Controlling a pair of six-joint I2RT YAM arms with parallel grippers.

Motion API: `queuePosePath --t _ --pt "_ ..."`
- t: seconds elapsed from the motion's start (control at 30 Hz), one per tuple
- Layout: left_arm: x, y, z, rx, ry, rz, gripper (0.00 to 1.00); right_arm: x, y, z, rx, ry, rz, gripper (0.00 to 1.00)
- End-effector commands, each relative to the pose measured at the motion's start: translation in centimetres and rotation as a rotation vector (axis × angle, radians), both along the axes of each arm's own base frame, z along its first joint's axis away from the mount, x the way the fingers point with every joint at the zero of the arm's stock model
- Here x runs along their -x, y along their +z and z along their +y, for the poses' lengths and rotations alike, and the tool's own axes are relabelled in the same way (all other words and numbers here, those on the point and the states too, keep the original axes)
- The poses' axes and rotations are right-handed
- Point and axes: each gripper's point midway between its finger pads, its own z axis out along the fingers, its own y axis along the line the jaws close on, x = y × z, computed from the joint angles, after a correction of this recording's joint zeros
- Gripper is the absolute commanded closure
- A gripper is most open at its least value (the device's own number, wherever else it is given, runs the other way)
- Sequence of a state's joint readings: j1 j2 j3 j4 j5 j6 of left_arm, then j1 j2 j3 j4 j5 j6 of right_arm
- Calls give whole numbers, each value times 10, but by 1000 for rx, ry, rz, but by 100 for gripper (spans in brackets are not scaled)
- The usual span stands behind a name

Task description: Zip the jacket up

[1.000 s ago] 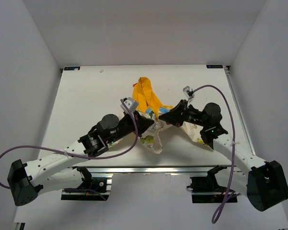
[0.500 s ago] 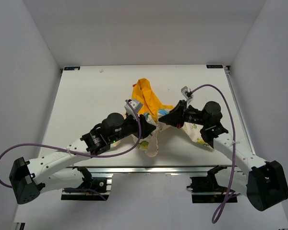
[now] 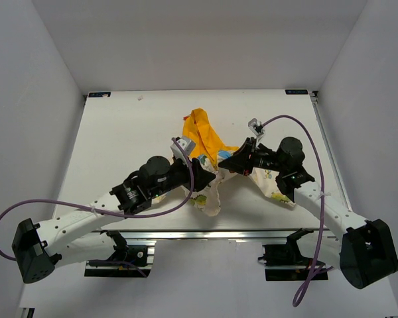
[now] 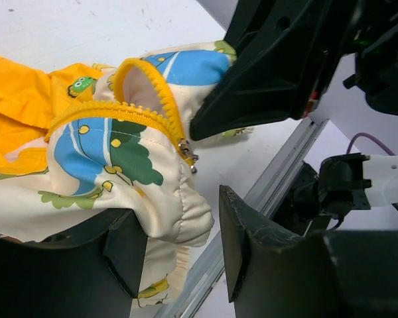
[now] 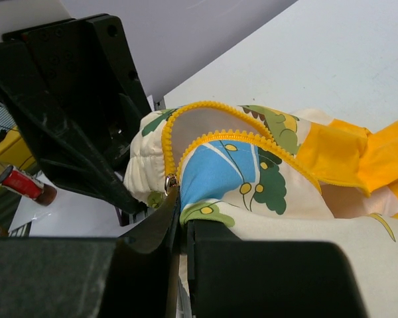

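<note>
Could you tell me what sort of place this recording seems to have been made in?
Probably a robotics lab workcell: a white table boxed in by plain walls, the left arm and right arm bolted to a metal rail, and one small jacket to handle.

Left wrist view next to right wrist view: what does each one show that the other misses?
Only the left wrist view shows the left hand open, with fabric of the jacket bulging between its fingers. Only the right wrist view shows the right hand pinched shut on the jacket at the zipper slider. Both show the yellow zipper, its teeth parted beyond the slider, and the blue-and-green print.
</note>
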State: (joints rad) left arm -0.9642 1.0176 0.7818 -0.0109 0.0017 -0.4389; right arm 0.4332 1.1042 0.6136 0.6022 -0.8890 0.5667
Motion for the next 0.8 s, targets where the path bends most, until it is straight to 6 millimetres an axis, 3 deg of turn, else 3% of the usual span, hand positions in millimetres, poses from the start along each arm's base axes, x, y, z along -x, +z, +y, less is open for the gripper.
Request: queuePosePath --t 0.0,0.17,0.37,0.6,0.67,0.77 --pt "7 29 -2 92 -40 -47 45 -7 21 3 -16 -15 -82 100" --pt "9 29 -9 106 -67 -31 44 -9 19 4 2 -18 -80 100" --pt "-2 25 -13 118 -37 12 52 -3 22 4 1 -4 -99 100" --pt "-10 23 -7 149 -1 35 85 -2 22 4 4 -2 -106 100" --pt "-10 21 -7 151 -7 35 98 -3 21 4 8 -2 -103 100" --pt "-9 18 -11 137 -26 38 100 -1 22 6 3 8 -94 100"
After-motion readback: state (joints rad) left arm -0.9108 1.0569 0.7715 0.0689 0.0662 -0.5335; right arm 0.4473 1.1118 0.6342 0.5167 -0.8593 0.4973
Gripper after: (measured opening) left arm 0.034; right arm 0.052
